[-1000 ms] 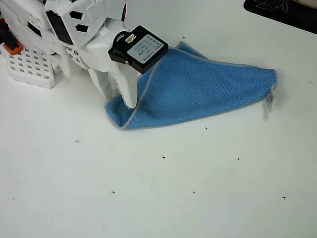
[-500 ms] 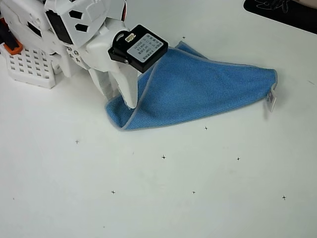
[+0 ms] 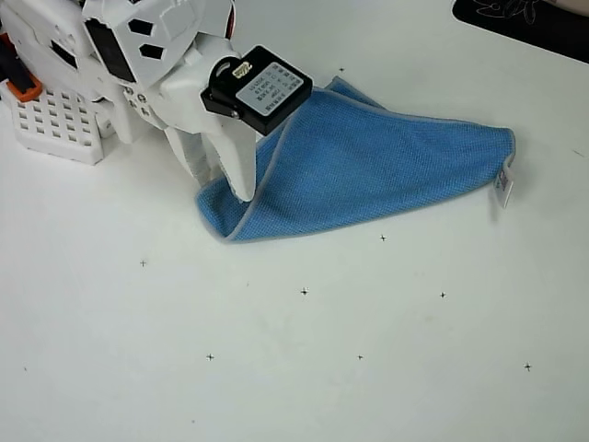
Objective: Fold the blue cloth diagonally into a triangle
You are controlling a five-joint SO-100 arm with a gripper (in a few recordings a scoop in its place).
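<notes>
The medium-blue microfiber cloth with pale grey border lies on the white worktop towards 1 o'clock, already doubled into a rough triangle. The white claw rests on its 9 o'clock corner; it is part open. Probably only releasing and flattening remain.

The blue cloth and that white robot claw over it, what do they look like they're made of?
The blue cloth looks like soft microfiber or a similar knit: a fine dotted weave, matte, with a pale grey stitched edge and a small white tag at one corner. The gripper seems to be matte white plastic, probably 3D-printed judging by its blocky, slightly rough faces. The black box on it looks like smooth plastic.
</notes>
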